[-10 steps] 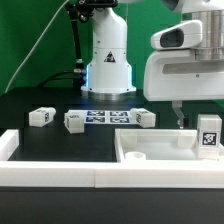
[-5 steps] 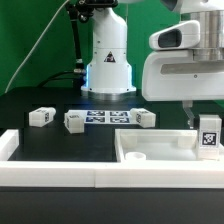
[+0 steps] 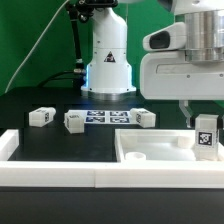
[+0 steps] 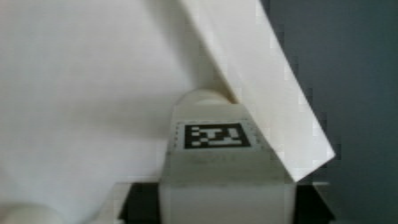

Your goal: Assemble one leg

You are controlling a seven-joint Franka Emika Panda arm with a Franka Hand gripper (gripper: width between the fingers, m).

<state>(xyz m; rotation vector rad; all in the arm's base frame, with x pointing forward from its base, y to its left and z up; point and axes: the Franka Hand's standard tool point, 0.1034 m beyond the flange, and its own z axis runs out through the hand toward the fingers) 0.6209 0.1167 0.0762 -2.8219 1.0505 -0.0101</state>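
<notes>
My gripper (image 3: 204, 126) is shut on a leg (image 3: 206, 136), a small white block with a square tag, and holds it upright over the right end of the large white panel (image 3: 150, 150). In the wrist view the leg (image 4: 222, 150) stands between the dark fingers (image 4: 143, 203), its far end close to the panel's raised rim (image 4: 267, 80); I cannot tell whether they touch. Three more legs lie on the black table: one (image 3: 40, 117), a second (image 3: 74, 120) and a third (image 3: 145, 118).
The marker board (image 3: 105, 117) lies between the loose legs. The robot's white base (image 3: 108, 65) stands behind it. A white raised border (image 3: 50, 178) runs along the table's front edge, with a corner piece at the exterior view's left.
My gripper with the leg has shifted slightly toward the exterior view's left. The loose legs and panel have not moved.
</notes>
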